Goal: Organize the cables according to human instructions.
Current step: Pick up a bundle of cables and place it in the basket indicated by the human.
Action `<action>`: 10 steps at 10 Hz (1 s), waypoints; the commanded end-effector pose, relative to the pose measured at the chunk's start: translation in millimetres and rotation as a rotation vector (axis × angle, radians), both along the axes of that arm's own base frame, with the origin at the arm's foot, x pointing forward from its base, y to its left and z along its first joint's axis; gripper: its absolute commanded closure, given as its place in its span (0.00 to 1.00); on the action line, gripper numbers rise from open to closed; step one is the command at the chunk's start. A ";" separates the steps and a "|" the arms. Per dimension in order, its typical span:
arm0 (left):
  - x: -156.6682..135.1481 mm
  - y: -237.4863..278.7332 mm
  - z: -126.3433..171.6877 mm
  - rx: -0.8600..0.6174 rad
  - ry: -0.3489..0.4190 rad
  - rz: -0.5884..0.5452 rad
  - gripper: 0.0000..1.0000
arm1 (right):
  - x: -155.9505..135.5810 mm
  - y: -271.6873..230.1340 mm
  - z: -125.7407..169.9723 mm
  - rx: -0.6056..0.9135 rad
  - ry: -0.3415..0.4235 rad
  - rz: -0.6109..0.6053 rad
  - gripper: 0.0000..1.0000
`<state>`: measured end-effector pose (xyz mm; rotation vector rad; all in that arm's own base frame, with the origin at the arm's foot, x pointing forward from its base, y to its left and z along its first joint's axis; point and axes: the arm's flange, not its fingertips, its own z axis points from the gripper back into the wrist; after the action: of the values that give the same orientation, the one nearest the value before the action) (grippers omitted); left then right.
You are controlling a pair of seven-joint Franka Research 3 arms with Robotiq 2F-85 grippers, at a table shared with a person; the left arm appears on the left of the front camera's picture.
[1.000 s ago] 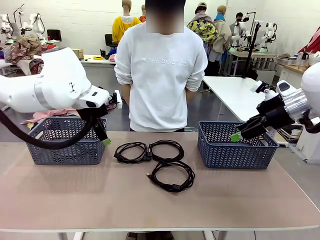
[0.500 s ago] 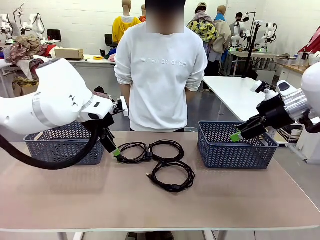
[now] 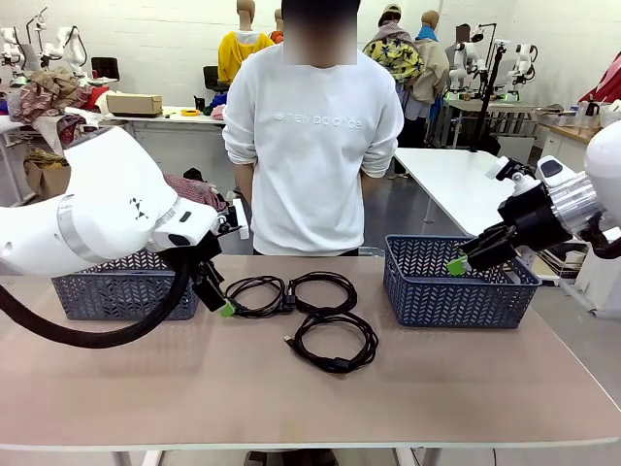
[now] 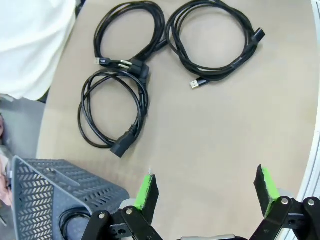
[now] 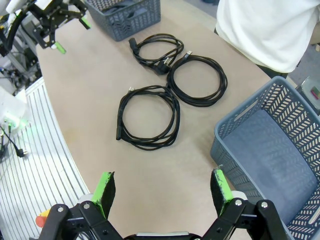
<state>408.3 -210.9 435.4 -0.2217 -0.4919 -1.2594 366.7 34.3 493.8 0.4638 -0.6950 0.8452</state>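
Three black cables lie coiled mid-table: a left coil, a far coil and a near coil. My left gripper hangs open, well above the table just left of the left coil. In the left wrist view its open gripper has bare table between the fingers, with the plug-ended coil and two more coils beyond. Another cable lies in the left basket. My right gripper is open above the right basket; its wrist view shows the open gripper and the coils.
A person in a white sweatshirt stands at the far edge behind the coils, hands not over the table. The left basket sits behind my left arm. The right basket looks empty. Bare tabletop lies along the near edge.
My left gripper has swung from over the left basket rightward to well above the table beside the left coil. The right arm and the cables have not moved.
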 end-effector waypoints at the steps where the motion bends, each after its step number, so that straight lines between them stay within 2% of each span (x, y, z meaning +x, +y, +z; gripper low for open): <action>1: 2.0 0.1 3.3 -0.003 -0.006 0.005 0.00 | 3.3 -0.8 -1.3 0.022 -0.019 0.020 0.00; 10: 2.0 0.1 3.3 -0.003 -0.006 0.005 0.00 | 3.3 -0.8 -1.3 0.022 -0.019 0.020 0.00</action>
<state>409.8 -211.8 438.4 -0.2209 -0.4984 -1.2595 366.7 34.3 493.8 0.4637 -0.6950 0.8454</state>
